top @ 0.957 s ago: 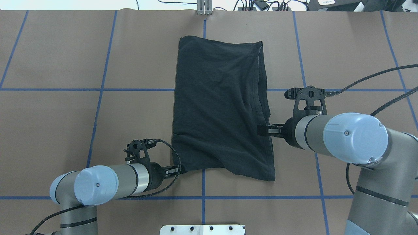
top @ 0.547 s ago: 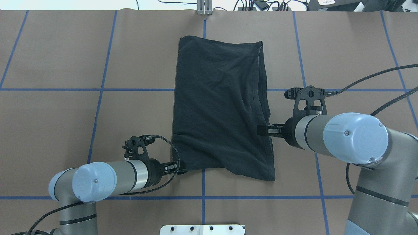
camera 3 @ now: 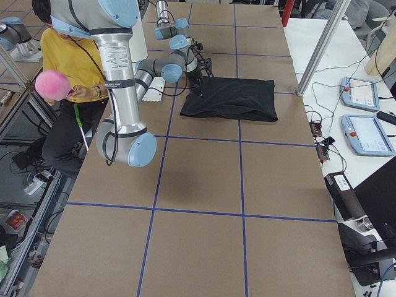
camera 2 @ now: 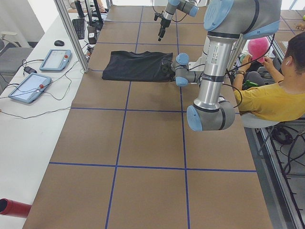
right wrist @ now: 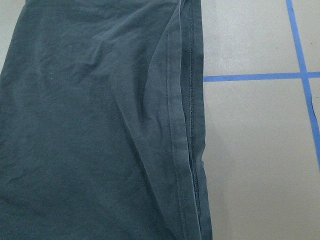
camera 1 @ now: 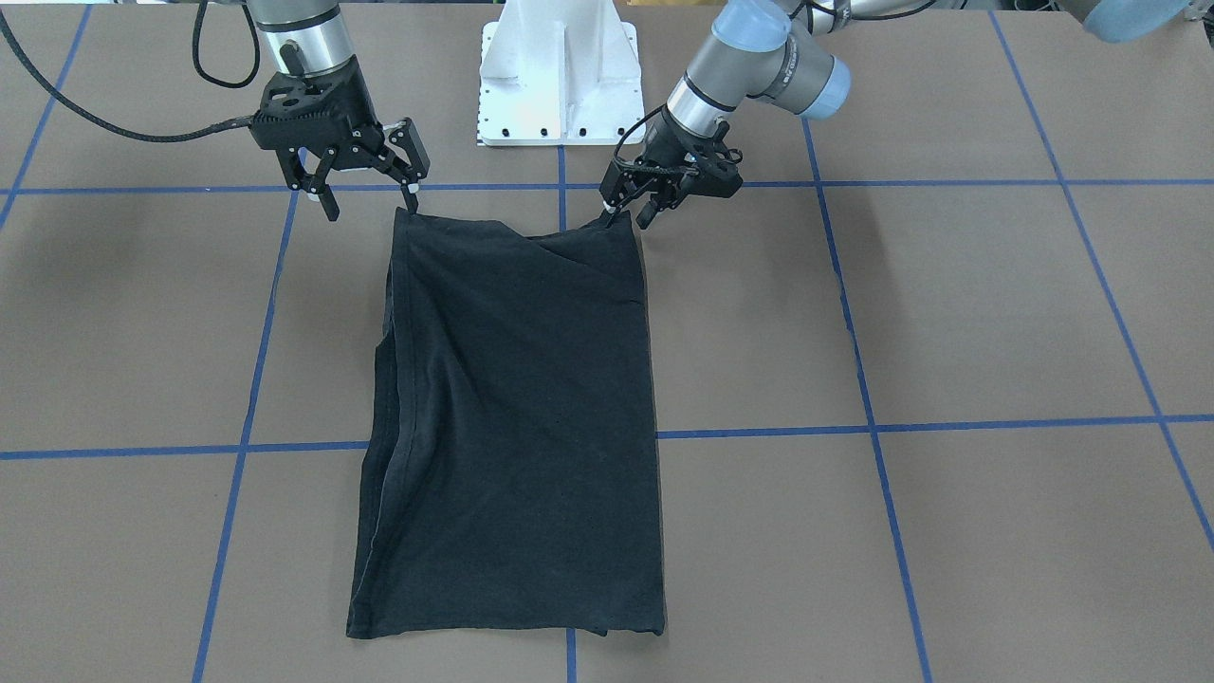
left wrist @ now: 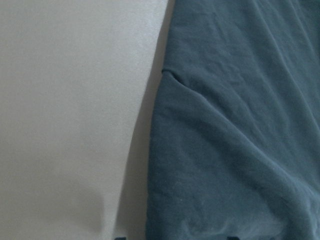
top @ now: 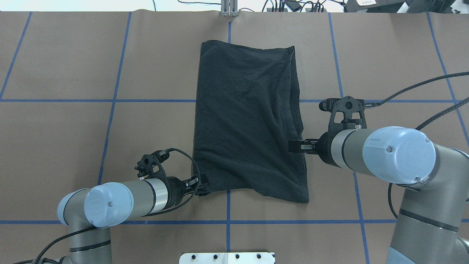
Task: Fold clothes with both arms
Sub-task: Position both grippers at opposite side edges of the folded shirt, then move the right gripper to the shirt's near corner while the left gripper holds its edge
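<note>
The black T-shirt (camera 1: 512,408) lies flat on the surface (camera 1: 948,313) straight out from the white pedestal (camera 1: 560,85). It is already folded into a long strip that runs away from the pedestal, with no graphic or logo showing.

My left jaws (camera 1: 628,214) are low at the pedestal-side corner on my left. They are spread, and my left wrist view shows cloth between the two tips, so they straddle the corner without pinching it. My right jaws (camera 1: 372,204) are spread wide at the other pedestal-side corner. The side view puts them well above the surface, and one tip only appears to meet the cloth.

What worries me most is the layering. Doubled hems run away from the pedestal along my right edge, so a shallow bite there may take only the top ply and peel the strip open. My right jaws also have a long way to come down. If they drift sideways from the pedestal-side corner, I think they would shut on bare surface.

On my left, the corner is rumpled, and a pinch on a wrinkle could slip once I lift. If one side holds and the other does not, carrying the edge away from the pedestal would drag the strip askew. My left wrist cable (top: 183,152) loops close to that corner and might catch it.
</note>
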Controlling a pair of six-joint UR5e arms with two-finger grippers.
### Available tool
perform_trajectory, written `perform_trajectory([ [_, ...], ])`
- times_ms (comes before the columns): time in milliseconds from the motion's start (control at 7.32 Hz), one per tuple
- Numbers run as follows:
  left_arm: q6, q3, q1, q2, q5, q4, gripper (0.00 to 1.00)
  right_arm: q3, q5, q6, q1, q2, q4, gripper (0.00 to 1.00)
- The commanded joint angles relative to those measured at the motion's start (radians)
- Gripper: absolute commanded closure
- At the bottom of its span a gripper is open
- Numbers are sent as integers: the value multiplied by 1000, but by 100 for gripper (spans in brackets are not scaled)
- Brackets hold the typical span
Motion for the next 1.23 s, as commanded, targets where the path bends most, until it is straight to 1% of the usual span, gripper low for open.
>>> perform_trajectory([
  [0, -47, 9, 3, -1, 15, 0, 41, -2, 0, -1, 0, 0, 0, 0],
  [273, -49, 21, 4, -6, 15, -2, 41, -2, 0, -1, 0, 0, 0, 0],
  [410, -50, 21, 4, -6, 15, -3, 44, -2, 0, -1, 0, 0, 0, 0],
  [547, -61, 21, 4, -6, 17, -3, 62, -2, 0, -1, 0, 0, -2, 0],
  [684, -61, 21, 4, -6, 15, -5, 93, -3, 0, -1, 0, 2, -2, 0],
  [820, -50, 23, 6, -4, 15, -3, 100, -3, 0, -1, 0, 2, -2, 0],
  [957, -47, 20, 6, -4, 17, -3, 100, -9, -5, 7, -3, 2, -2, 0],
  [1094, -47, 20, 6, -6, 15, -3, 100, -29, -9, 104, -8, 13, -2, 0],
])
